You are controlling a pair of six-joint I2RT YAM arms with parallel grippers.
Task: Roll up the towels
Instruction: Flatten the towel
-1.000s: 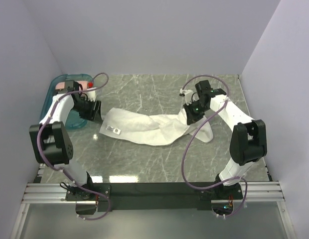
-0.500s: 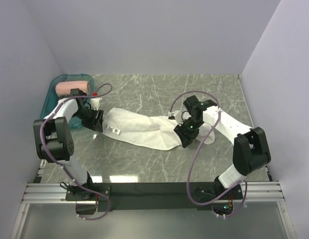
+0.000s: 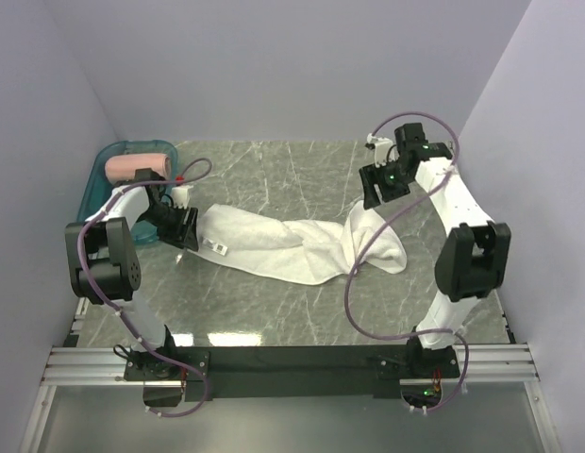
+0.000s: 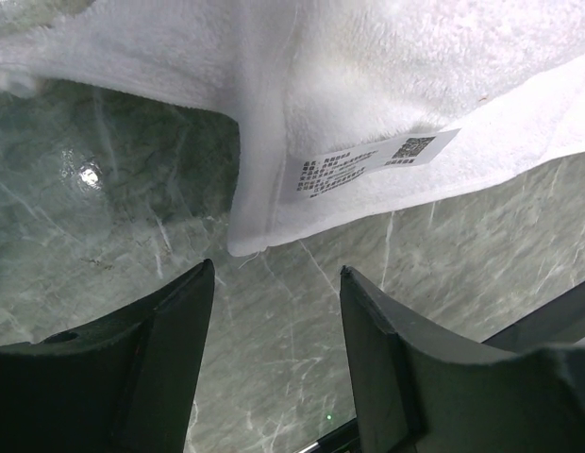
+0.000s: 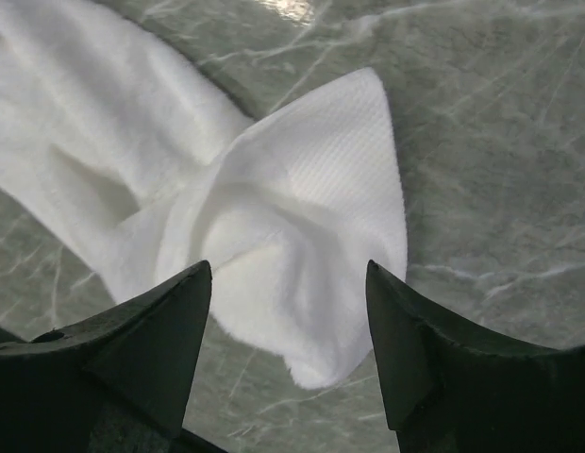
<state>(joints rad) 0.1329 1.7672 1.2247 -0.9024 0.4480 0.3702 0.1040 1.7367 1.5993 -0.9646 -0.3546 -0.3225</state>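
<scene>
While the worktop (image 3: pixel 274 170) is carrying the white towel (image 3: pixel 274 247) crumpled, unrolled, the pink towel (image 3: pixel 137 166) is sitting in the tray (image 3: pixel 92 189), apparently rolled. Step: flattening, prob. L gripper (image 4: pixel 274 274) is hovering open, empty, at the labelled corner; R gripper (image 5: pixel 288 269) is hanging open, empty, over the bunched end. Next: grip corners, pull taut.

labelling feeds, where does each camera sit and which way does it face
Top external: high behind the arms, looking down on grey marble table; both show.
Left wrist: on its arm, facing labelled corner of crumpled white cloth towel; open left pincer.
Right wrist: on its arm, facing towel's other end; open right pincer.
All share the towel.
</scene>
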